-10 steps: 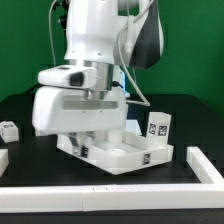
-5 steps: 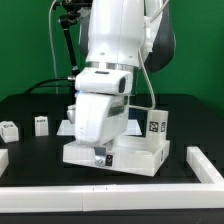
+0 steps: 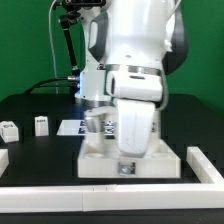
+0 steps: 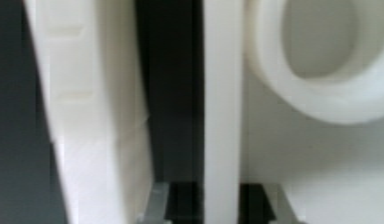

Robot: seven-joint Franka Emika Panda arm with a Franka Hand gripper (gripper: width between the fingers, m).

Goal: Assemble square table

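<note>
**What I cannot make out**

In the wrist view my end effector (image 4: 215, 208) is cut off at the picture's edge: only its dark fingers (image 4: 157, 205) show, and the white rim between them is blurred. In the exterior view my own arm (image 3: 135, 60) covers most of the square table top (image 3: 100, 168) and part of the marker board (image 3: 70, 127).
</note>
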